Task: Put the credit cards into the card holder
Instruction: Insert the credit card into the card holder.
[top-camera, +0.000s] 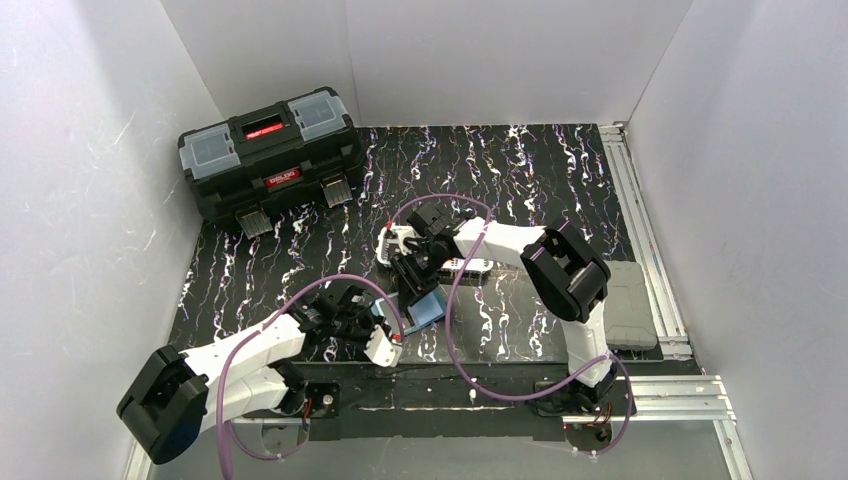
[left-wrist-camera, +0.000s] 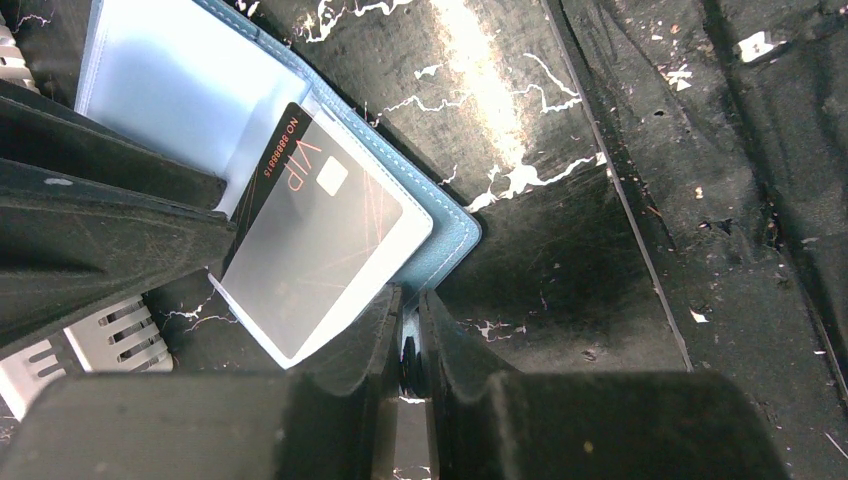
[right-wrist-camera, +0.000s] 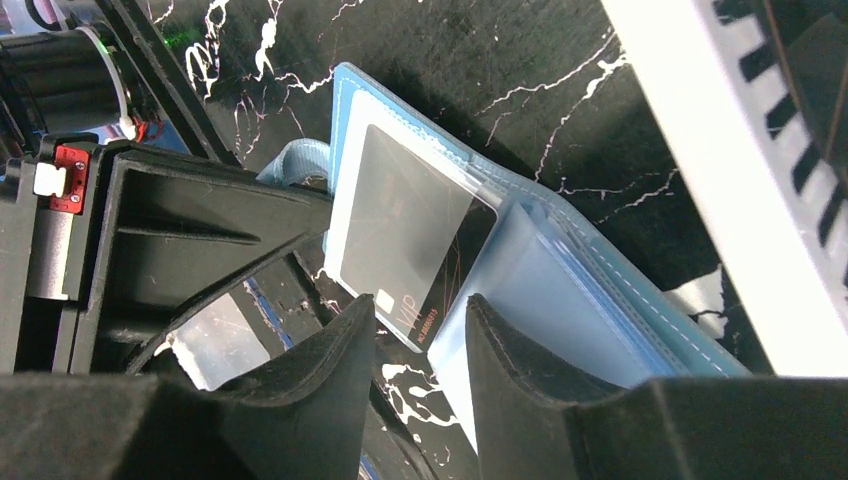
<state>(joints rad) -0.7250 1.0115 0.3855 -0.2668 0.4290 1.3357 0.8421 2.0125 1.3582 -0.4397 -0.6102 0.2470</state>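
Inside teal holder, black VIP card

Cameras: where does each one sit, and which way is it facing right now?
Top external: above and behind the bases, looking down at the table; both arms show.
Left wrist: on the left arm, looking past its shut left tool at the card holder.
Right wrist: on the right arm, looking past its open right tool at the same card holder.
Shared: both wrist views show the black card at the card holder.
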